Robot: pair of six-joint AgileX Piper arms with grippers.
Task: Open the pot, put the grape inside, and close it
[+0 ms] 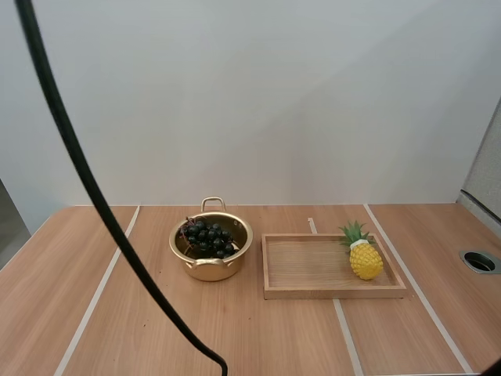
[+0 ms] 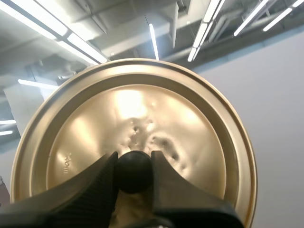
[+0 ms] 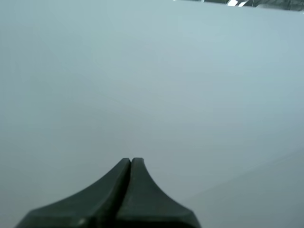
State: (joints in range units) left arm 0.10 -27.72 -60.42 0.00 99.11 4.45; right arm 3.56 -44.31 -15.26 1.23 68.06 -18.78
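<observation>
Light-brown wooden bench (image 1: 156, 329) boards, crossed by thin white lines, carry every item in the high view, with a plain pale wall behind.

1. Pot. We find the round gold metal pot (image 1: 228, 266) standing upright left of the bench centre. It has one loop handle on its far side and one on its near side. It is uncovered.

2. Grapes. We find the bunch of dark purple grapes (image 1: 207, 237) inside the pot, resting against the inner wall and filling most of the opening.

3. Tray. We find the shallow rectangular wooden tray (image 1: 313, 266) just beside the pot on its right, with a narrow strip of bench between the two. A yellow toy pineapple (image 1: 365, 258) lies at the right end of the tray, its green leaf crown pointing toward the far rim.

4. Bench fitting. A round grey-rimmed opening (image 1: 479, 262) is set into the bench near its right edge, well apart from the tray.

5. Left claw (image 2: 134, 159). In the left wrist view, the two black fingers pinch the round black knob (image 2: 134, 172) at the centre of the round gold metal lid (image 2: 133, 109). The knob-side face of the lid is turned toward the camera.

6. Right claw (image 3: 130, 161). In the right wrist view, the fingers lie pressed together as one dark wedge. We see nothing held between them, and a plain pale surface lies beyond the tips.
</observation>
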